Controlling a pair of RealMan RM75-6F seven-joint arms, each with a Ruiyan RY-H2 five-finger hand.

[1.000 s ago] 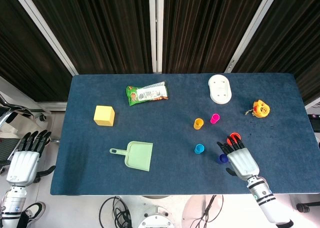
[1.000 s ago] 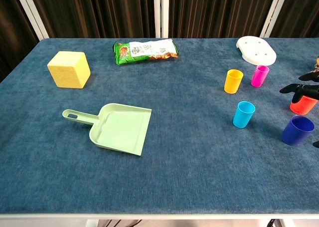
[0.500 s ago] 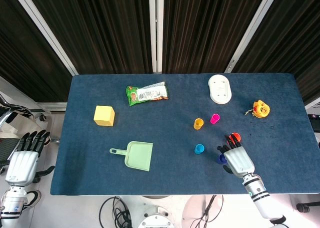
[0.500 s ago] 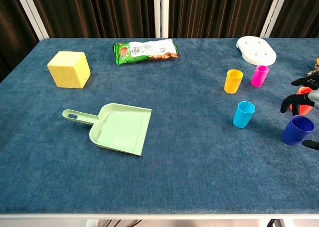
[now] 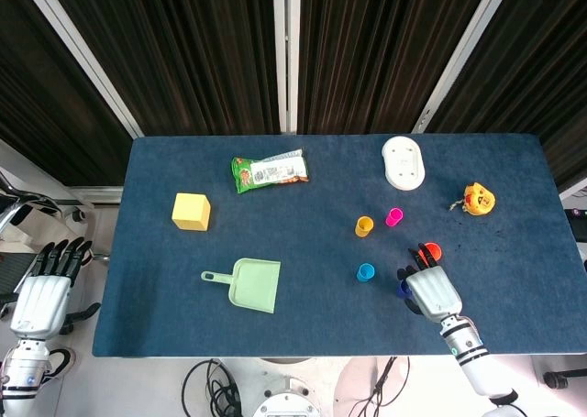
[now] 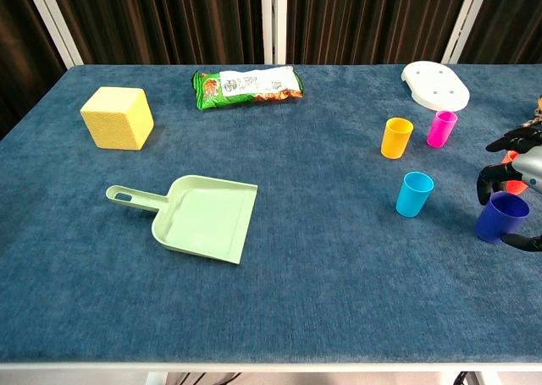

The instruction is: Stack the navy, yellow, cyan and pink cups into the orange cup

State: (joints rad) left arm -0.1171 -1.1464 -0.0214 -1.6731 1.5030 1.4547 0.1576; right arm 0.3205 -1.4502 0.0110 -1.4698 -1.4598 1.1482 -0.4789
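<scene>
The navy cup (image 6: 500, 217) stands right of the table's centre. My right hand (image 6: 511, 182) wraps it, with fingers curled over its far side and the thumb at its near side; in the head view the right hand (image 5: 429, 289) hides most of the navy cup (image 5: 402, 289). Just behind the fingers sits the orange cup (image 5: 429, 249), partly hidden. Further left stand the cyan cup (image 6: 413, 194), the yellow cup (image 6: 395, 138) and the pink cup (image 6: 440, 129), all upright. Off the table at the lower left hangs my left hand (image 5: 46, 289), holding nothing, with its fingers apart.
A green dustpan (image 6: 203, 216) lies at centre left. A yellow block (image 6: 117, 117) and a green snack bag (image 6: 246, 86) sit at the back left. A white oval dish (image 5: 404, 161) and a small yellow toy (image 5: 478, 199) lie at the back right.
My right hand has slid left and toward the navy cup, and its fingers have curled around it. The cup has shifted slightly left. The left hand has barely moved.
</scene>
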